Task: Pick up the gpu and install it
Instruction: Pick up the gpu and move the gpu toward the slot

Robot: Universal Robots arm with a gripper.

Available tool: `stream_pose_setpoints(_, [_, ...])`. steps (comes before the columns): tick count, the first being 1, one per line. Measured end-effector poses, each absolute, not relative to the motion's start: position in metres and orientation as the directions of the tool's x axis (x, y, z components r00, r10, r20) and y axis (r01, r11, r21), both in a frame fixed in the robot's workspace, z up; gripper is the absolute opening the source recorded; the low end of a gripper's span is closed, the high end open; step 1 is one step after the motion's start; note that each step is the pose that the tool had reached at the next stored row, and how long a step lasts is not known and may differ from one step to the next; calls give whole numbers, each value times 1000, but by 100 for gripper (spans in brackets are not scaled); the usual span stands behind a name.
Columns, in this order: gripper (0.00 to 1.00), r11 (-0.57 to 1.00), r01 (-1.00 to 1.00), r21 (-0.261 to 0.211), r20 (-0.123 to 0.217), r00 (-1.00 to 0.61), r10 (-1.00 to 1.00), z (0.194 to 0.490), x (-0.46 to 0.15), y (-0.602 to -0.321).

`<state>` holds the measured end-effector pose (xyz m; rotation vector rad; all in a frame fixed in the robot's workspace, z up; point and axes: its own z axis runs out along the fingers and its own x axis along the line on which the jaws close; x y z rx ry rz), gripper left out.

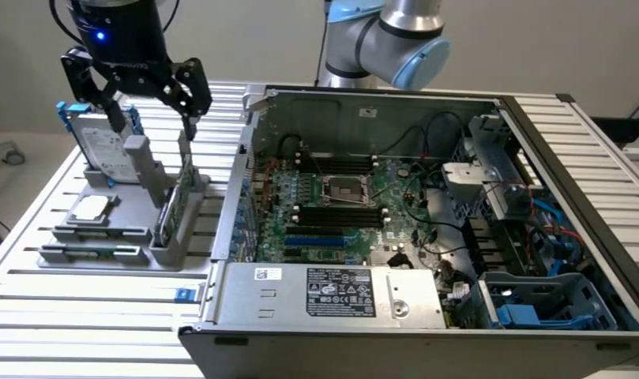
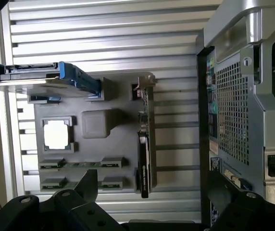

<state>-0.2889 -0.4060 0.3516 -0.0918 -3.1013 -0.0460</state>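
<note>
Black gripper (image 1: 148,99), jaws spread wide, holding nothing. The gpu (image 1: 178,193) stands on edge in the grey parts holder (image 1: 119,237) straight below it, untouched. Blue-framed hard drive (image 1: 100,146) sits just beside, clear of both fingers.

Step, as I read it: lining up for the pick. A grasp calls for straddling the thin card without clipping the drive.

Wrist view gives the alignment: card edge-on, roughly between the fingers. Exterior view gives the height gap, plus the open case (image 1: 404,103) and motherboard (image 1: 340,205) further off to the side
</note>
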Motion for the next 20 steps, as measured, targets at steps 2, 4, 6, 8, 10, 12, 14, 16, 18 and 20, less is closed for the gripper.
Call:
stream_pose_setpoints(2, [99,998,54,29,39,-998,53,348,-289,-406])
stream_pose_setpoints(4, [99,999,46,29,39,-998,44,344,-289,-406])
stream_pose_setpoints(6, [99,999,32,29,39,-999,31,341,-289,-406])
stream_pose_setpoints(8, [99,999,16,28,39,-999,15,337,-289,-406])
stream_pose_setpoints(10, [99,1000,4,29,39,-999,3,333,-289,-406])
stream_pose_setpoints(12, [99,1000,0,29,39,-999,-2,330,-289,-406])
stream_pose_setpoints(14, [99,1000,-2,28,39,-999,-3,326,-289,-406])
stream_pose_setpoints(16, [99,1000,-3,28,39,-999,-4,322,-289,-406])
stream_pose_setpoints(18, [99,1000,-4,29,39,-999,-5,319,-289,-406])
stream_pose_setpoints(20, [99,1000,-5,29,39,-999,-6,315,-289,-406])
